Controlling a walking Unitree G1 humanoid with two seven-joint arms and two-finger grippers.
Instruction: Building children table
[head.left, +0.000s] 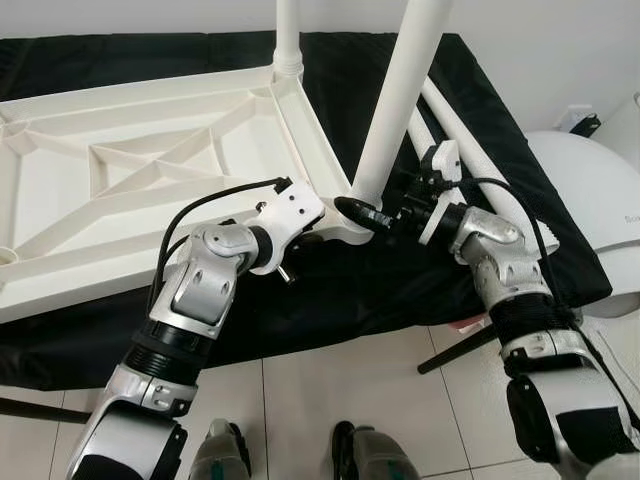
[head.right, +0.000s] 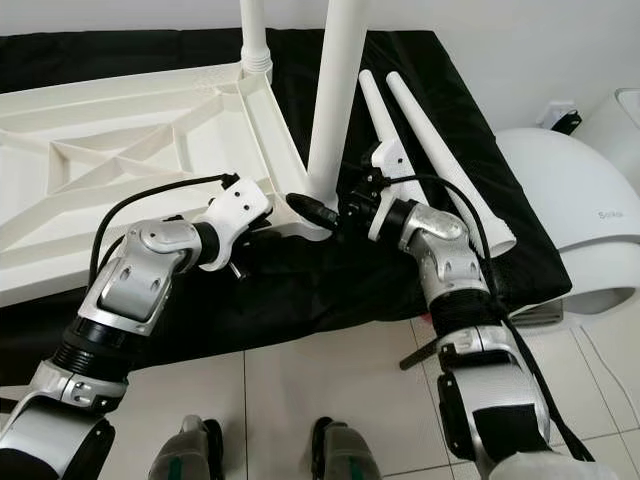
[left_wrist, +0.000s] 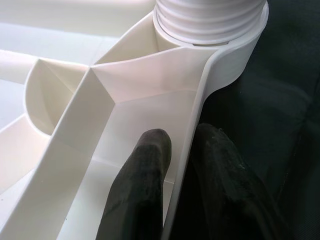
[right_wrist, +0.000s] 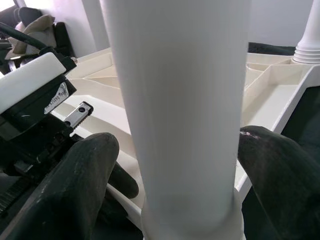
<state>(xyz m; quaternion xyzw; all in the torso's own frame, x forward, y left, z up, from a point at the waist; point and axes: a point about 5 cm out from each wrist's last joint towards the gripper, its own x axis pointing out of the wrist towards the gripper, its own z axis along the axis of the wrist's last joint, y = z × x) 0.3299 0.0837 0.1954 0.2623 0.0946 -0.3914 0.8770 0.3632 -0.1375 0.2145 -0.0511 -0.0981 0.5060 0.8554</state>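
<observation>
While two legs (head.left: 470, 150) lie loose, one stands fitted; right gripper (head.left: 375, 214) fingers straddle the second leg (head.left: 400, 90), left gripper (left_wrist: 182, 165) pinches the tabletop (head.left: 120, 180) rim.

A: What sits between the right gripper (right_wrist: 182, 165) fingers (right_wrist: 65, 190)?
B: An upright white table leg (right_wrist: 180, 100), with a gap to the left finger. Beyond it, the white tabletop underside (right_wrist: 272, 95).

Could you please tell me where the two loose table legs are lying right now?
The two loose table legs lie side by side on the black cloth, right of the upturned tabletop, just beyond the right gripper.
</observation>
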